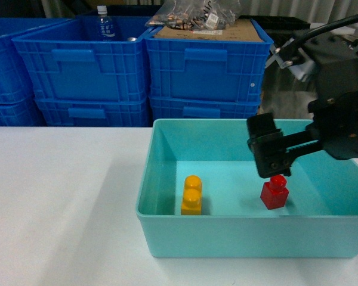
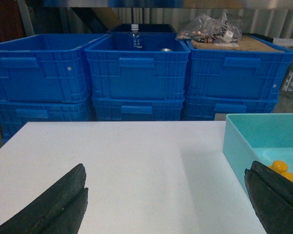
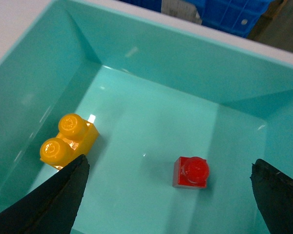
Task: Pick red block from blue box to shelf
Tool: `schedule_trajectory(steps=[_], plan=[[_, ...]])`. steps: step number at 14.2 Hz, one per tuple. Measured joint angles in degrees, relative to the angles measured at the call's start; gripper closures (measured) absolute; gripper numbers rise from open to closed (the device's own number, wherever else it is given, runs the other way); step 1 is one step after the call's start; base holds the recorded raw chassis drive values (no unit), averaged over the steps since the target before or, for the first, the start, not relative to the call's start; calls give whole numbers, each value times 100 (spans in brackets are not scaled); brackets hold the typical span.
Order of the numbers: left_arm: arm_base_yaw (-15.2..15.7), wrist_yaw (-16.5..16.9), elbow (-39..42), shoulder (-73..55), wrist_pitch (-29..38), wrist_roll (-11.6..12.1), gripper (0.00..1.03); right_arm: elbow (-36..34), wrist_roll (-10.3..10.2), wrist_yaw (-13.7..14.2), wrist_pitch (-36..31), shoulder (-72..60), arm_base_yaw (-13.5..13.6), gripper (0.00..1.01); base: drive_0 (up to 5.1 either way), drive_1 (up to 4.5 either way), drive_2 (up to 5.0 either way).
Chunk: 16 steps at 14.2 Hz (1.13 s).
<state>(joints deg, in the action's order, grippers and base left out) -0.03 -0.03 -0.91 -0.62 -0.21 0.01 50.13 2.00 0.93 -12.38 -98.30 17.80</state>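
Black and spread wide, the right gripper (image 3: 168,200) hangs inside the blue box (image 1: 227,235), fingers slanting forward and down. In the right wrist view its two fingers sit at the lower left and lower right corners, and the red block (image 3: 191,172) lies on the box floor between them, closer to the right finger, touching neither. In the head view the gripper (image 1: 273,170) is just above the block (image 1: 275,192), its tips near the stud; whether they touch it cannot be told from there. The block stands upright, stud up, in the right half of the box, towards the front wall. A yellow brick (image 1: 191,195) with two studs stands in the left half, well apart from the block and near the left wall.

The left gripper (image 2: 168,204) is also spread wide, holding nothing, well above the white counter (image 2: 122,165) to the left of the box; the box's corner and the yellow brick show beside its right finger.

Behind the counter stand stacked dark blue crates (image 1: 83,65). One holds a bottle (image 1: 104,25), another a cardboard sheet (image 1: 209,30) with a clear bag (image 1: 194,13) on it.
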Motion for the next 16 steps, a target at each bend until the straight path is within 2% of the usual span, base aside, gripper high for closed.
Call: schedule_trajectory(steps=[2, 4, 8, 11, 16], plan=[[0, 0, 0, 0, -2, 0, 5, 573, -227, 442, 422, -715, 101, 3, 0, 0, 0], [0, 0, 0, 0, -2, 0, 5, 752, -271, 649, 492, -1010, 116, 3, 0, 0, 0], [0, 0, 0, 0, 0, 0, 5, 1115, -470, 817, 728, -1432, 138, 3, 0, 0, 0], [0, 0, 0, 0, -2, 2, 5, 1303, -634, 835, 876, -1655, 131, 3, 0, 0, 0], [0, 0, 0, 0, 0, 0, 5, 1488, -850, 981, 874, -2087, 109, 3, 0, 0, 0]])
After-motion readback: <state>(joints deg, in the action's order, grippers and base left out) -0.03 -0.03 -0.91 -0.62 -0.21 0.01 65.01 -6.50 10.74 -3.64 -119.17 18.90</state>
